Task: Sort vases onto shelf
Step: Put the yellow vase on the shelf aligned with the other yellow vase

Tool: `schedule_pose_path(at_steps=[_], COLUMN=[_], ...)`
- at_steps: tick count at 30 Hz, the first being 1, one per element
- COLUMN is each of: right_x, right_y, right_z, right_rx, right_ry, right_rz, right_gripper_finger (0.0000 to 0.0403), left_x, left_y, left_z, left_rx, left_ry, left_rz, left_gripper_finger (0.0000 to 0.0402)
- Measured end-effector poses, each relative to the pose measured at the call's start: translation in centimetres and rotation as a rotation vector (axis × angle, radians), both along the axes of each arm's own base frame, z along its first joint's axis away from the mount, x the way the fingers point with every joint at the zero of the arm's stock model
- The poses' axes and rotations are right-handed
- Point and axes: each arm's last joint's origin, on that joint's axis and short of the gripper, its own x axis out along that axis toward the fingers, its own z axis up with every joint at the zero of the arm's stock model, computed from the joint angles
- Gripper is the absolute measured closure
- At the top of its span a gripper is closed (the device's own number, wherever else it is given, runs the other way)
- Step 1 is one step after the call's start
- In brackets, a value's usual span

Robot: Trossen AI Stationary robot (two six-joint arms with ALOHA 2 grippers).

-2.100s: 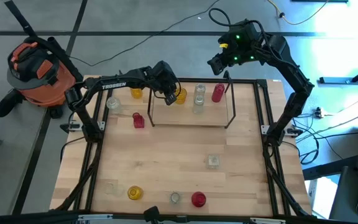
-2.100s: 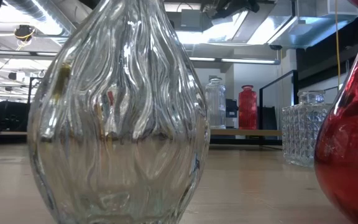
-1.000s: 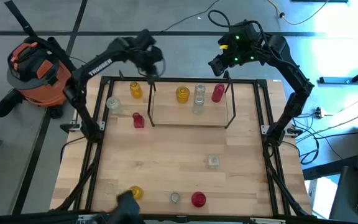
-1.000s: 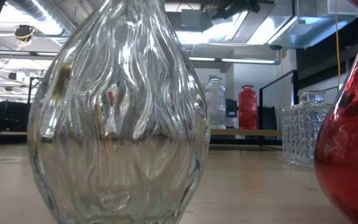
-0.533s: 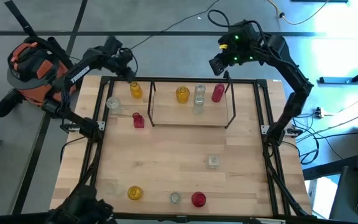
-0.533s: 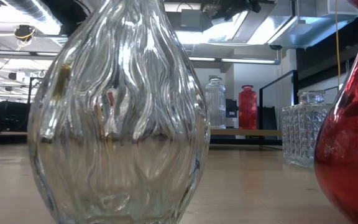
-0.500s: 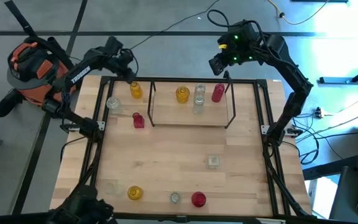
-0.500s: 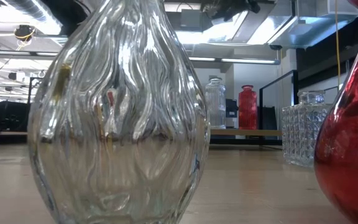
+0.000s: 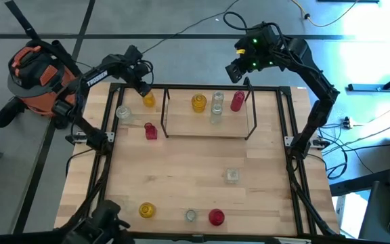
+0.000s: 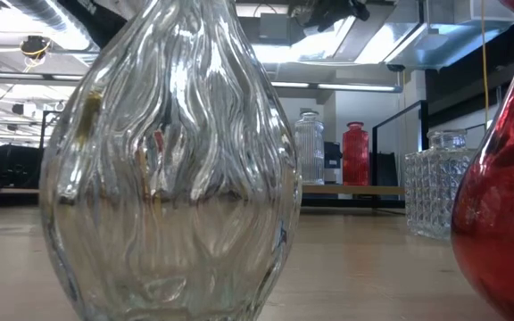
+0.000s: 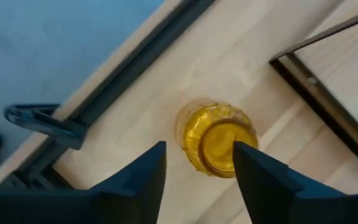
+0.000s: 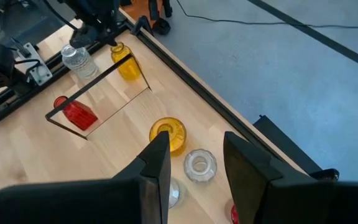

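- Three vases stand on the shelf (image 9: 208,129) at the table's twelve o'clock side: a yellow one (image 9: 198,103), a clear one, and a red one (image 9: 237,102), lined along its far edge, which I judge leaves the near board free for more.
- One yellow vase (image 9: 147,99) sits on the bare table just outside the shelf's nine o'clock post, near the table's far rail; it looks like the next one to be moved.
- Left claw (image 9: 141,85) hangs over that yellow vase, fingers spread wide and holding nothing; in the left wrist view the vase's mouth (image 11: 219,140) lies between the two fingertips, so the arm appears lined up for a straight drop and pinch.
- Nearby, a clear vase (image 9: 122,112) and a small red vase (image 9: 151,131) wait at the shelf's nine o'clock side.
- Several more stand well apart at the table's six o'clock edge: yellow (image 9: 146,210), clear (image 9: 191,215), red (image 9: 216,217), and a clear jar (image 9: 232,175) toward four o'clock.
- Right claw (image 9: 234,71) is parked beyond the table's far rail at one o'clock, fingers apart and empty, presumably kept clear of the left arm's reach.
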Motion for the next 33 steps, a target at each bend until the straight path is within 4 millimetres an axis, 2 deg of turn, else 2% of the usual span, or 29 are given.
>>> schedule_pose_path(at_steps=[4,7,10,14,17,21,25,27,30,33], right_x=[0.0,0.0,-0.1,-0.3,-0.3,-0.2,-0.2,-0.2,-0.2,-0.2], right_y=[0.1,0.1,0.2,0.3,0.3,0.3,0.3,0.3,0.3,0.3], right_z=[-0.1,-0.1,-0.2,-0.4,-0.3,-0.3,-0.3,-0.3,-0.3,-0.3], right_rx=[0.011,0.036,0.051,0.07,0.069,0.066,0.061,0.061,0.06,0.054], right_ry=[0.002,-0.001,0.007,0.023,0.021,0.019,0.02,0.02,0.02,0.019], right_rz=[0.002,0.007,0.0,0.003,0.003,0.005,0.007,0.007,0.007,0.011], right_gripper_finger=[0.0292,0.0292,0.0292,0.0292,0.0292,0.0292,0.0292,0.0292,0.0292,0.0292], left_x=[0.3,0.4,0.3,-0.1,-0.6,-1.2,-2.0,-2.4,-2.4,-1.4], left_y=[0.5,0.8,0.7,-0.1,-1.0,-2.3,-4.5,-5.7,-7.4,-8.5], left_z=[-1.5,-2.4,-2.4,-1.9,-0.8,2.7,8.4,11.5,16.0,18.6], left_rx=[-0.056,-0.089,-0.099,-0.14,-0.131,-0.058,0.115,0.227,0.354,0.314], left_ry=[0.037,0.062,0.084,0.103,0.115,0.033,-0.148,-0.327,-0.735,-1.011], left_rz=[0.02,0.021,0.024,0.024,0.019,0.024,0.019,-0.033,-0.146,-0.231], left_gripper_finger=[0.0217,0.0232,0.0279,0.0376,0.0384,0.0393,0.0393,0.0393,0.0393,0.0393])
